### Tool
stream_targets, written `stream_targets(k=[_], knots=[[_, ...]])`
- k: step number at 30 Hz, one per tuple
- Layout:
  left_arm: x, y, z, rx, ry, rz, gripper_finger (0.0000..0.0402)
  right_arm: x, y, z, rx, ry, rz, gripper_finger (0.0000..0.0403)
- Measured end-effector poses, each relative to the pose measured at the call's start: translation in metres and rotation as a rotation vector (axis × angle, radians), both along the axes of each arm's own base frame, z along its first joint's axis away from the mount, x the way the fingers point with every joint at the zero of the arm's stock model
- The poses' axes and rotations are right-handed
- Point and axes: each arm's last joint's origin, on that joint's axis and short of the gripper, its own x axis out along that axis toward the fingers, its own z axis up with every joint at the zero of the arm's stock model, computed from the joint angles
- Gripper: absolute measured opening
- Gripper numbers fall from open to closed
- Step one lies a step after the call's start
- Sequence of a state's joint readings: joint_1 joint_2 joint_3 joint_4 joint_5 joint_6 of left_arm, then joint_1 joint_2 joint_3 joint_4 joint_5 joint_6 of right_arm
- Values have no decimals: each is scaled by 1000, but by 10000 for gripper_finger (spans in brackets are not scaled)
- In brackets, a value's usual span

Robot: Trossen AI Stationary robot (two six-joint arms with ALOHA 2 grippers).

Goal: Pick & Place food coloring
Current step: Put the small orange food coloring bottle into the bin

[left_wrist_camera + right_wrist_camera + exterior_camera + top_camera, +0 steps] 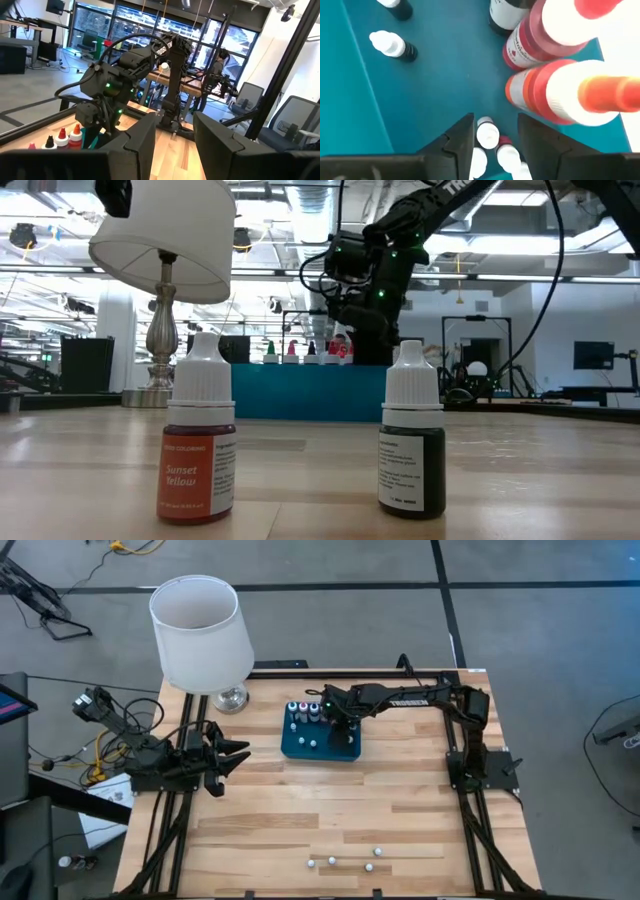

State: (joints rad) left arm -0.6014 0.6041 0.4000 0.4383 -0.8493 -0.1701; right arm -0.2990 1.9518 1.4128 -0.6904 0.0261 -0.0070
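Viewed from above, a light wooden plank desk (330, 810) carried a flat dark teal rectangular tray (320, 745) near its far middle. A row of small food coloring bottles with coloured bodies and white caps (305, 712) stood upright along the tray's far edge, and a few small white-capped bottles (312, 743) stood on the tray's floor.

The right end effector (338, 723) reached in from the right side and hung over the tray's right half, just beside the row. In the right wrist view its two dark fingers (457, 142) were spread apart and pinched nothing; a white bottle cap (487, 134) showed in the gap between them, with further white caps just beside it. An orange-tipped bottle with a white cap (580, 95) and a red-bodied bottle (535, 42) loomed close to that camera, and two dark-bodied bottles with white caps (395, 45) stood farther off on the teal floor.

The left end effector (232, 755) waited at the desk's left side, well apart from the tray, with its fingers (142, 142) parted and empty.

Several more small white-capped bottles (350, 860) stood scattered near the desk's front edge. In the low view two of these were nearest: an orange-bodied bottle labelled "Sunset Yellow" (198, 445) and a dark-bodied bottle (412, 445), both upright and apart.

A lamp with a white drum shade and a silver base (200, 635) stood at the far left corner.
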Motion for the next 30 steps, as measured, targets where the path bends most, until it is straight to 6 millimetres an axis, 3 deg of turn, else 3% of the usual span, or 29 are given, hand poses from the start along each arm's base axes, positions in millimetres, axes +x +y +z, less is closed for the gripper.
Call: stream_targets(k=[10, 15, 23, 30], knots=[[0, 0, 0, -10, -2, 3, 124, -4, -4, 16, 22, 81, -8, 140], [0, 0, 0, -13, -1, 13, 124, -12, 1, 47, 5, 45, 22, 136], [6, -6, -5, -50, 8, -110, 124, -36, 34, 114, -31, -134, 123, 137], [25, -22, -23, -108, 91, -232, 124, -55, 78, 152, -30, -251, 250, 130]])
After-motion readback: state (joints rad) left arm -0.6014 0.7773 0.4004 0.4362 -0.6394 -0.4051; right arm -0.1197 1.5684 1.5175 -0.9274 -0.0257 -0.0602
